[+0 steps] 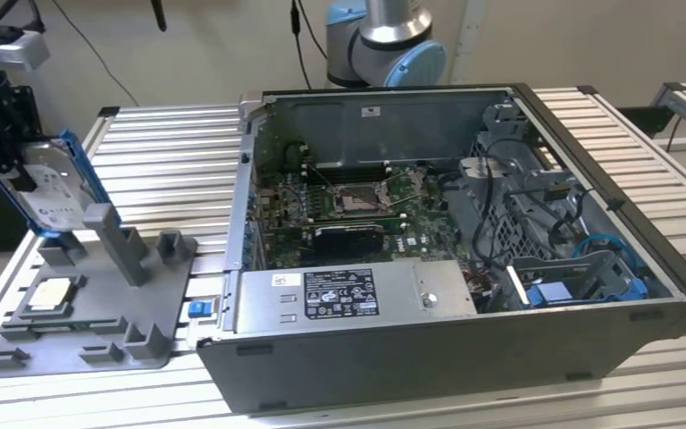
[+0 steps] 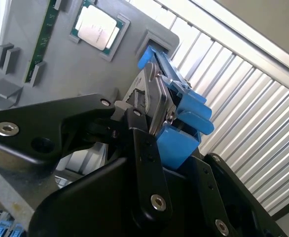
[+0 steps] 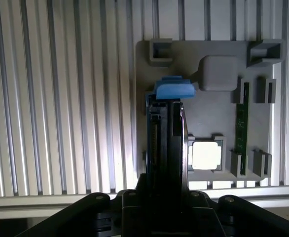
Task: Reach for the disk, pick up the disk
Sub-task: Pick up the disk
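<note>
Silver metal framed in bright blue plastic, the disk (image 1: 47, 183) stands on edge and slightly tilted at the exterior view's left. Its lower end is down at one corner of the grey fixture tray (image 1: 104, 308); I cannot tell whether it touches the tray there. The black gripper (image 1: 10, 156) has it from above. From the exterior view the grip is hard to read, but the second wrist view makes it plain: the black fingers (image 2: 143, 143) are clamped on the disk's flat faces, with the blue bracket bulging out just past them. The first wrist view looks straight down the disk's thin edge, past the bracket's blue tab (image 3: 174, 89), to the tray beneath. Both wrist views bring out a green memory stick (image 3: 241, 126) seated in the tray. The exterior view adds the open computer case (image 1: 463, 357) just beside the tray, the long grey metal box (image 1: 355, 293) with its sticker inside the case, and the arm's base (image 1: 385, 40) behind. Counted: one disk, one square processor chip (image 1: 54, 295) lying in the tray, one memory stick, one tray and one case, all on a slatted metal table (image 1: 164, 143).
</note>
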Available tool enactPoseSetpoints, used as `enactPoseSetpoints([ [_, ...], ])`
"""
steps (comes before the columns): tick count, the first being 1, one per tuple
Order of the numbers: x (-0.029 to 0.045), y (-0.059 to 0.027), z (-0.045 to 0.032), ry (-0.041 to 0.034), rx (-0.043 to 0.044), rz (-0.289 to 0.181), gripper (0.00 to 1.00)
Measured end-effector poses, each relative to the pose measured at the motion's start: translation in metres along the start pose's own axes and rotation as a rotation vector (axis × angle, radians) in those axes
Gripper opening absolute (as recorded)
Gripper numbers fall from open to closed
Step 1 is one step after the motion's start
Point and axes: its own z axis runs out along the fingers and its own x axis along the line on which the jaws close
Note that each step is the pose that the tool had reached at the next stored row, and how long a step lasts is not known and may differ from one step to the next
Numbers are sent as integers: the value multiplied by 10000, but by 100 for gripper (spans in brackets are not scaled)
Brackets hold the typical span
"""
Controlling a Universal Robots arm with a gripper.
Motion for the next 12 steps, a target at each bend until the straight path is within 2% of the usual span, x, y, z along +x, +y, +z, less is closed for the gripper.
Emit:
enactPoseSetpoints([
  [12, -2, -1, -80, 0, -1, 0, 0],
])
